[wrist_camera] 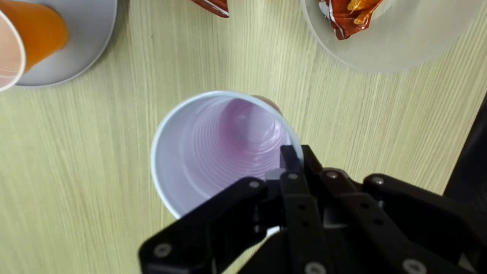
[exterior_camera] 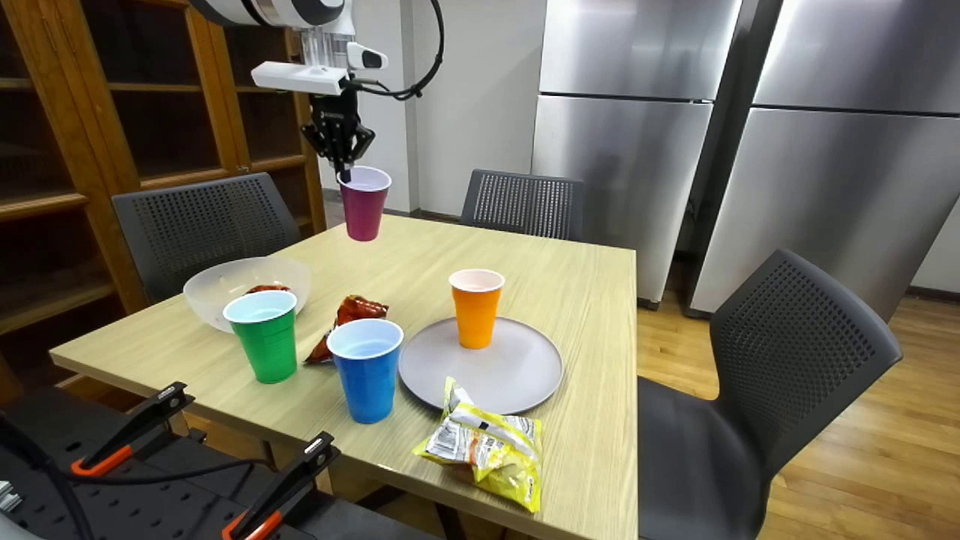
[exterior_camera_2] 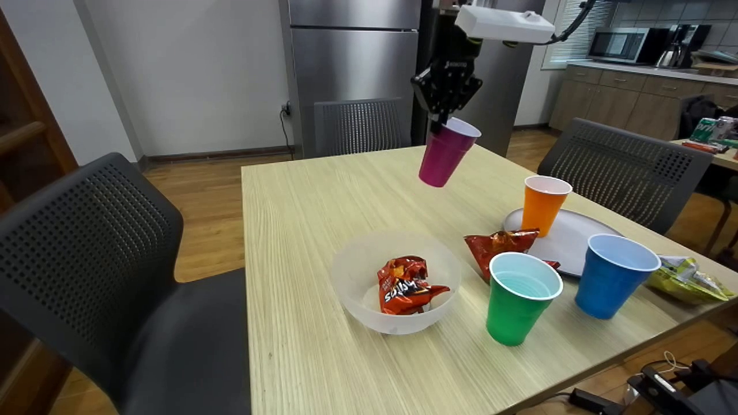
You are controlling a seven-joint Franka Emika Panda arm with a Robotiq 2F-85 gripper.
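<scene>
Purple cup [exterior_camera_2: 445, 158] is suspended above the table [exterior_camera_2: 311, 259], apart from its surface, and appears over the far part of the tabletop in both exterior views. The gripper [wrist_camera: 300, 161] pinches the cup wall at the rim: one finger is located inside the cup, the opposing finger outside. The cup is tilted with its mouth upward; its pale, ribbed interior is visible in the wrist view. Apart from it, a frosted bowl [exterior_camera_2: 351, 294] rests on the table and contains a red snack bag [exterior_camera_2: 406, 288]. A second red bag [exterior_camera: 361, 307] lies on the tabletop between the bowl and the gray plate [exterior_camera: 517, 375]. An orange cup [exterior_camera: 476, 319] stands upright on the plate. A green cup [exterior_camera: 270, 345] stands near the bowl, and a blue cup [exterior_camera: 369, 382] stands near the plate. A yellow snack bag [exterior_camera: 495, 457] lies near the table edge, close to the plate and the blue cup. Dark perforated-back chairs [exterior_camera_2: 115, 230] are positioned around the table. A steel refrigerator [exterior_camera: 615, 165] and a wooden cabinet [exterior_camera: 215, 82] with glazed doors stand behind the table in an exterior view.
</scene>
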